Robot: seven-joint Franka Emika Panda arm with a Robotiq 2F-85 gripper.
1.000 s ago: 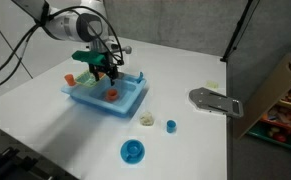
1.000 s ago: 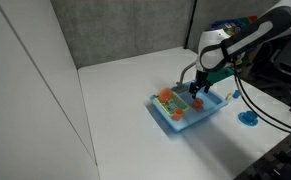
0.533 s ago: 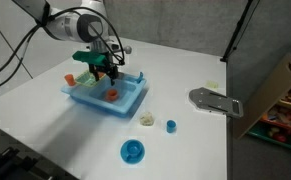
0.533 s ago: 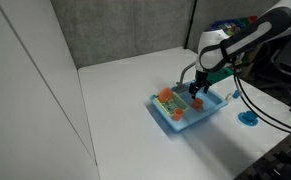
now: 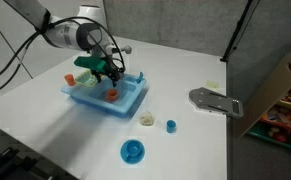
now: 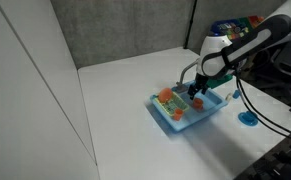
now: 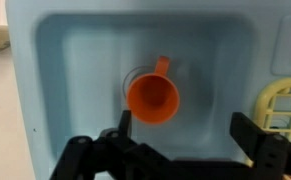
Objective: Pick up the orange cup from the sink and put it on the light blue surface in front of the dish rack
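Wrist view: spread gripper [image 7: 180,125] over orange cup [image 7: 153,98] in sink [image 7: 75,60]; arm [image 5: 70,35] slightly lower.

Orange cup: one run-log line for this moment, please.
phase: pre-grasp | orange cup: in sink basin, ungrasped | gripper: open, over basin

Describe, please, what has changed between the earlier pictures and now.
The arm's wrist has sunk slightly, bringing the gripper a little lower over the sink. The gripper is open and has taken hold of nothing. The orange cup still sits untouched in the basin, and the blue round dish on the table has not moved.
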